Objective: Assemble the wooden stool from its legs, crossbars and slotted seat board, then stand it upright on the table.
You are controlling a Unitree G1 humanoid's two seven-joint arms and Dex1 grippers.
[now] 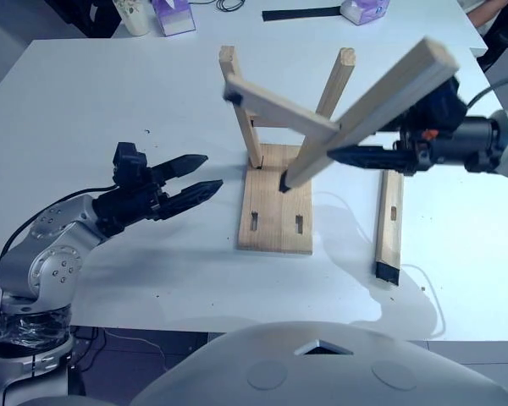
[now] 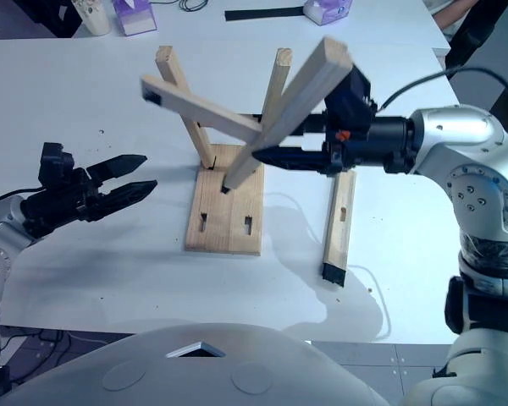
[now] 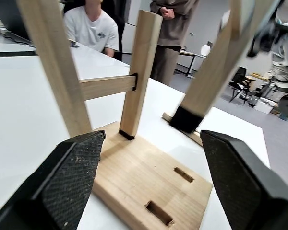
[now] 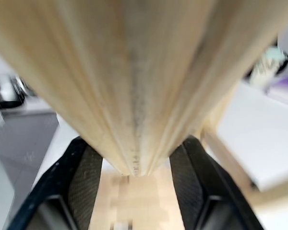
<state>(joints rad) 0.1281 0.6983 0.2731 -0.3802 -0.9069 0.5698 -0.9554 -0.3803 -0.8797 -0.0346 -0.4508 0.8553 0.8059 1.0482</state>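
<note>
Two legs w/ a crossbar stood slotted in the seat board, centre frame. Your right gripper pinched a third leg, tilted over the board, not yet seated. The fourth leg lay lower right. Your left gripper hung spread, mid-left. White table, tissue box at upper left

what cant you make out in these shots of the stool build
Head views: how high the held leg tip is over the seat board; they look from above.
Head views: loose leg far end, under the right claw.
Right wrist view: seat board slots, blurred.
Left wrist view: held leg's top, cut by the edge.
</note>
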